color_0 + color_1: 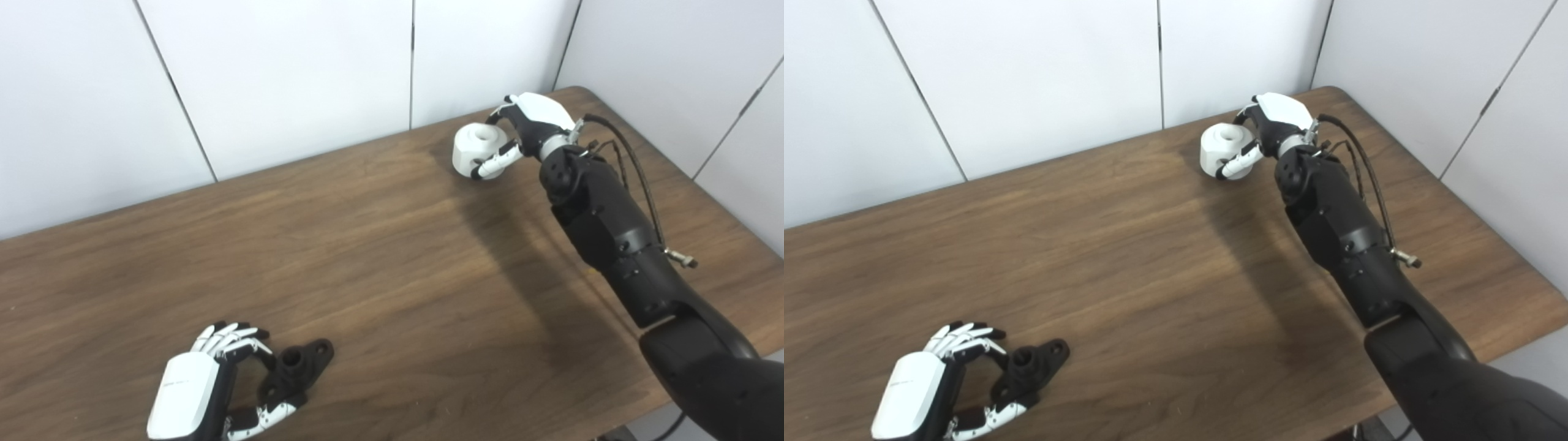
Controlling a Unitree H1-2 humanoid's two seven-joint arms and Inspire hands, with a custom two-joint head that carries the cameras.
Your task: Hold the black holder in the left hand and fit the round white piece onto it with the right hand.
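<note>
At the near left corner of the table (380,257), I am seeing the left robot hand (202,386) sitting low beside the black holder (297,367). Its fingers (229,337) are curling over the holder's far side and its thumb (266,413) is lying along the near side, so the robot hand is wrapping around the holder's base; whether it is truly clamping I cannot tell for sure, but the fingers are touching the part. The holder is resting on the wood, with its short round post pointing up and a flat lobe with a hole sticking out to the right.

Far across the table, near the back right corner, the right robot hand (1268,125) is closing on the round white piece (1222,150), with fingers over its far side and the thumb pressing across the front. The piece is showing a raised collar with a central hole, tilted toward the camera. I cannot tell if it is lifted or sitting on the table. The two parts are well apart.
</note>
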